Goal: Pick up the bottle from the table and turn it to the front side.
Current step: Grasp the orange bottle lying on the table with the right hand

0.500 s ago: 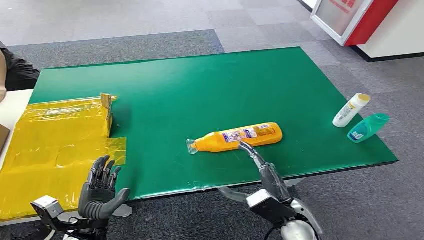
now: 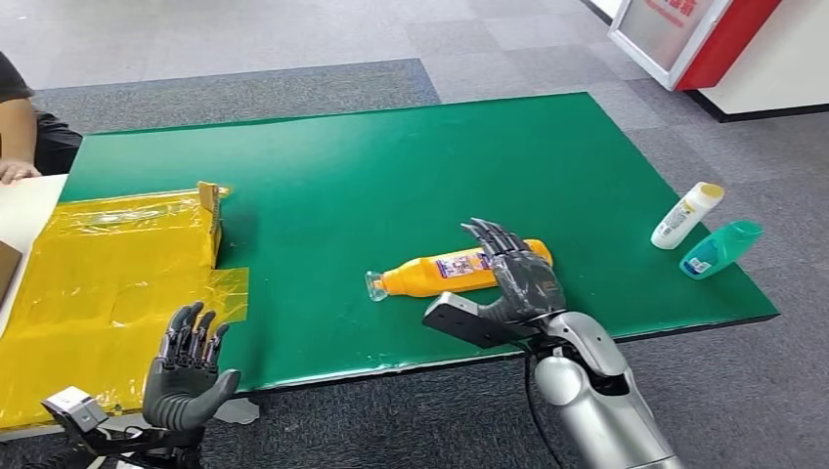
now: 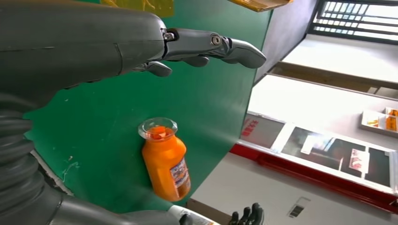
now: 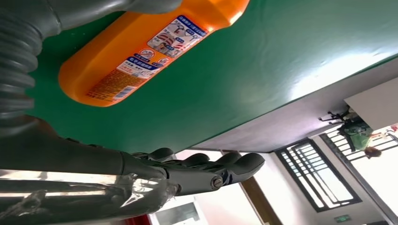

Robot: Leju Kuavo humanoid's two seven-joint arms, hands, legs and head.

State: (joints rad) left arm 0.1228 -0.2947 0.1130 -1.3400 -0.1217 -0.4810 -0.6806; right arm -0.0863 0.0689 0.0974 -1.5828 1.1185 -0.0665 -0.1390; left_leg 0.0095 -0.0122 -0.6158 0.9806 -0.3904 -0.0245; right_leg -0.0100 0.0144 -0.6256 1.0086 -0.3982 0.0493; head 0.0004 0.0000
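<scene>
Orange bottle with clear cap and printed label, flat on green table, mid-front.

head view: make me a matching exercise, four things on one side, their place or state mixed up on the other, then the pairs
Things:
1. orange bottle
2. teal bottle
3. yellow sheet
4. right hand

Place or state:
A. covers the table's left end
B. open, raised over the orange bottle's base end
C. lies mid-table, cap pointing left
D. lies by the table's right edge, beside a white bottle

Pairs: 1-C, 2-D, 3-A, 4-B
</scene>
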